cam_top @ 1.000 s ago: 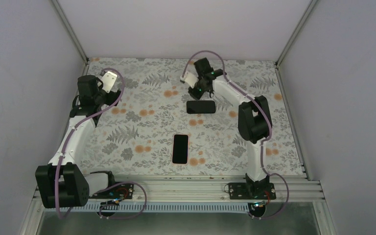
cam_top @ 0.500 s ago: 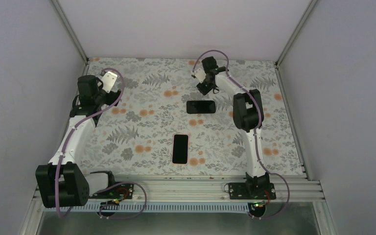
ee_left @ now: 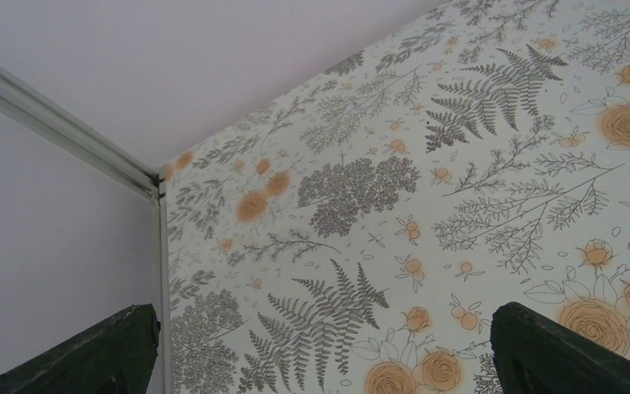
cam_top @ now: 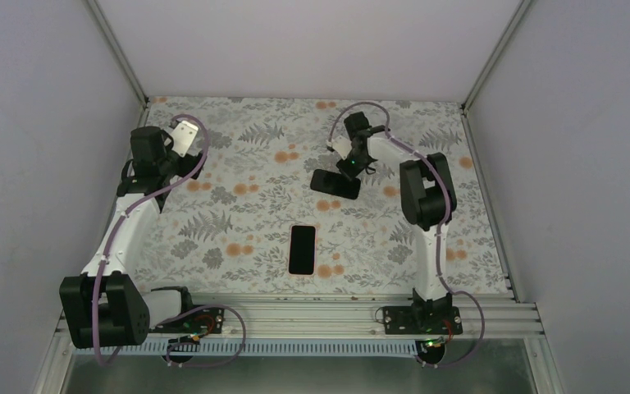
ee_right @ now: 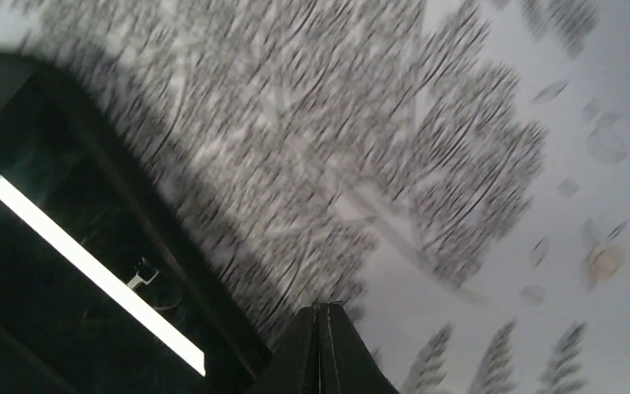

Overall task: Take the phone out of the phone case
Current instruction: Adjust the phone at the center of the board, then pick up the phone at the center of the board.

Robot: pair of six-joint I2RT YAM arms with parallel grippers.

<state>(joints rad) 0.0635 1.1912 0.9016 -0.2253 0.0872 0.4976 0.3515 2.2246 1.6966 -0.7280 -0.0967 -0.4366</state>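
Near first: the near dark slab [cam_top: 302, 249] lies flat mid-bench [cam_top: 238, 164], long side toward the bases. It's in the same spot as a second ago, with nothing touching it. We can't tell if it's a bare phone or an empty case.

The left claw [ee_left: 321, 328] is parked far left, jaws spread wide, holding nothing, unmoved.

Further out is the change. The far dark slab [cam_top: 333, 182] lay square across the bench half a second ago; now it sits skewed. The right claw [cam_top: 351, 164] swung out past it, then came back to its right end. Its fingers [ee_right: 320, 345] are pinched together with nothing between them, tips just beside the slab's rim; whether they touch it, we can't tell.

The wrist view shows a glossy face inside a dark rim, so we read this slab as the phone seated in its case. Our call: this was a nudge or pry with closed tips, not a grasp, and the phone is not out yet.
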